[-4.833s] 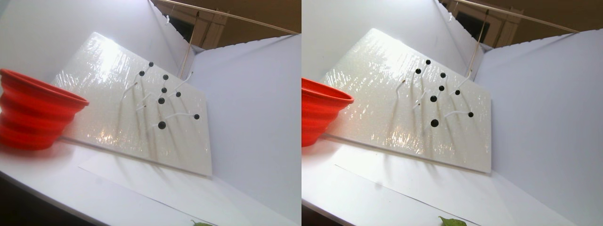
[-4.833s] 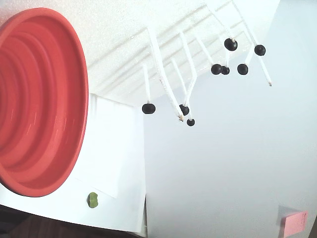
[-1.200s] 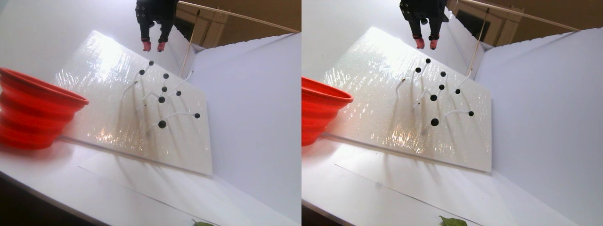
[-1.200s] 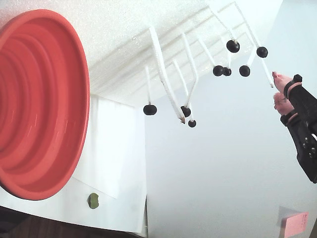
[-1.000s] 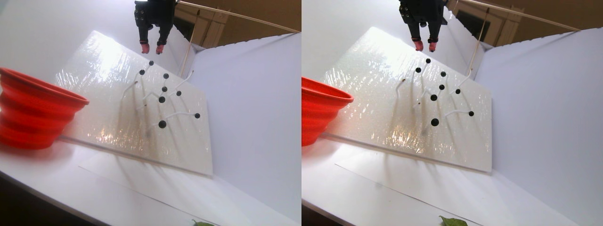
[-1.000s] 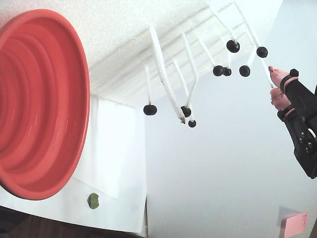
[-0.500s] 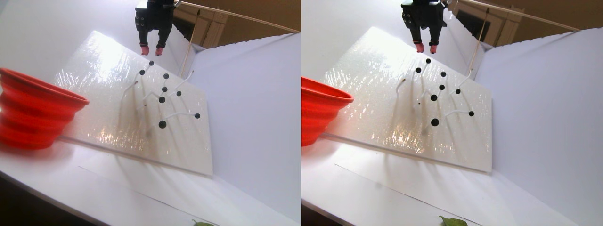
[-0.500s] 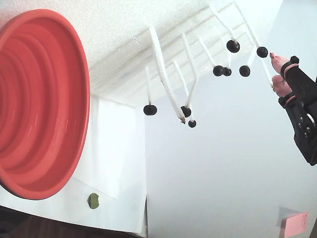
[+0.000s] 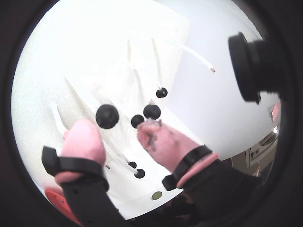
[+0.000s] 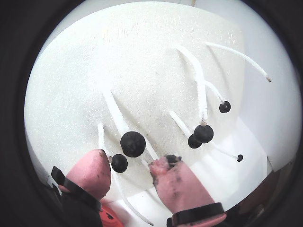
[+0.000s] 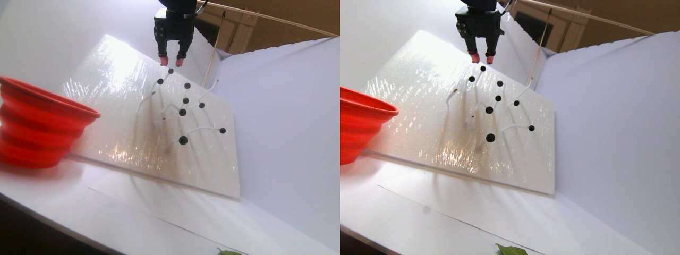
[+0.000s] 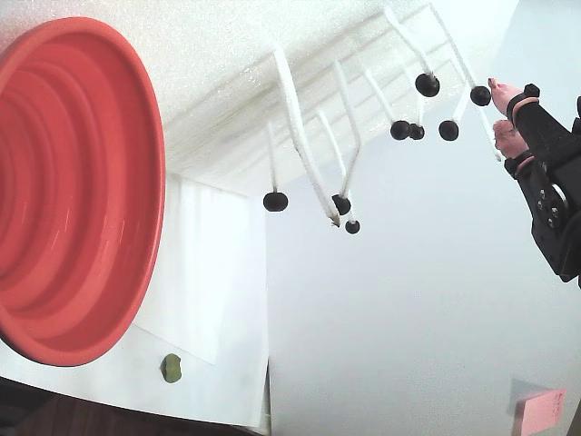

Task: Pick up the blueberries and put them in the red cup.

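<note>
Fingers parted, pink tips with dark smudges, nothing held. My gripper hovers just above the top berry in the stereo pair view; in a wrist view one blueberry sits between and just beyond the tips, no contact visible. Blueberries: eight counted in the fixed view, each on the end of a white stem sticking out of a glossy white foam board. One red cup, far left, well apart from me. One small green lump near it, one pink note lower right. White table, white walls.
</note>
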